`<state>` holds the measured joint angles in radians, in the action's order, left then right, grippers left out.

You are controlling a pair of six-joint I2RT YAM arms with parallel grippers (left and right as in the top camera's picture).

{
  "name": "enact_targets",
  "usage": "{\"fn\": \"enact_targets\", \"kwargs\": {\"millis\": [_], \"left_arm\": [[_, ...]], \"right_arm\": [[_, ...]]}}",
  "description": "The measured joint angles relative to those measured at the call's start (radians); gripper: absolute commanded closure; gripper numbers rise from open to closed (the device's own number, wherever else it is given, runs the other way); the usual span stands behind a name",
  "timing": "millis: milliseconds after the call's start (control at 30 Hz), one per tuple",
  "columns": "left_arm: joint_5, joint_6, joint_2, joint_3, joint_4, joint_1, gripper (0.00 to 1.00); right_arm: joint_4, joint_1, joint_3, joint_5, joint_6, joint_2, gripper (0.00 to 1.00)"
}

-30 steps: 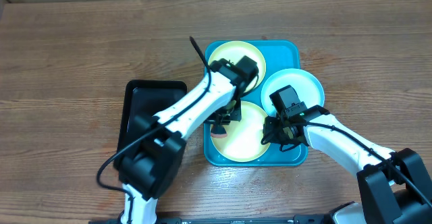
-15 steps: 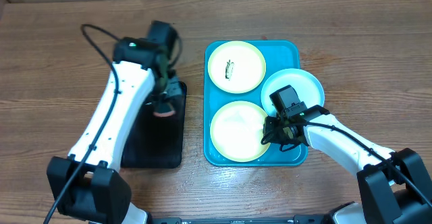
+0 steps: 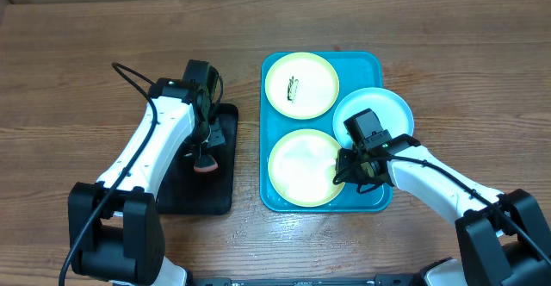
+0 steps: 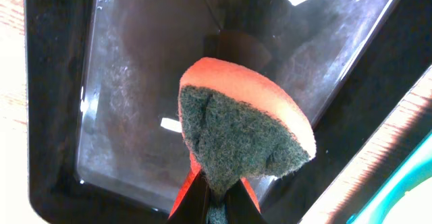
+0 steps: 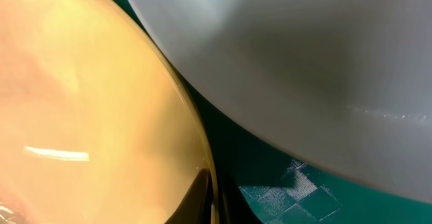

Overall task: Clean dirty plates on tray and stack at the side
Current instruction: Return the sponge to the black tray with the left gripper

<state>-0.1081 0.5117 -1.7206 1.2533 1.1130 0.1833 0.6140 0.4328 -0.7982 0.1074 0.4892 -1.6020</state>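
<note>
Overhead: your left gripper (image 3: 205,153) hangs over the black tray (image 3: 176,195), clamped on the sponge (image 3: 204,165). Your right gripper (image 3: 355,172) sits closed at the near plate's (image 3: 297,170) rim, inside the tray (image 3: 368,60). The far plate (image 3: 301,85) shows a dark mark.

Left wrist: the sponge (image 4: 243,133) is pinched at one end, scouring face out. Set it down in the black tray.

Right wrist: the jaws seem to pinch the near plate's (image 5: 88,116) edge, beside the pale plate (image 5: 304,62). Steady it.
</note>
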Motion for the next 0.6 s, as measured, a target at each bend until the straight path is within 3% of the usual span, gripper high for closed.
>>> {"fn": "enact_targets", "kwargs": {"millis": [200,433,600], "left_arm": [[-0.013,-0.014,0.0,-0.015,-0.095,0.0,0.96],[-0.008,-0.018,-0.026,-0.187,-0.286,0.0,0.96],[-0.004,-0.034,-0.054,-0.221,-0.329,0.0,0.96]], "right_arm": [[0.0,0.0,0.0,0.0,0.0,0.0,0.96],[0.0,0.0,0.0,0.0,0.001,0.0,0.96],[0.0,0.0,0.0,0.0,0.001,0.0,0.96]]}}
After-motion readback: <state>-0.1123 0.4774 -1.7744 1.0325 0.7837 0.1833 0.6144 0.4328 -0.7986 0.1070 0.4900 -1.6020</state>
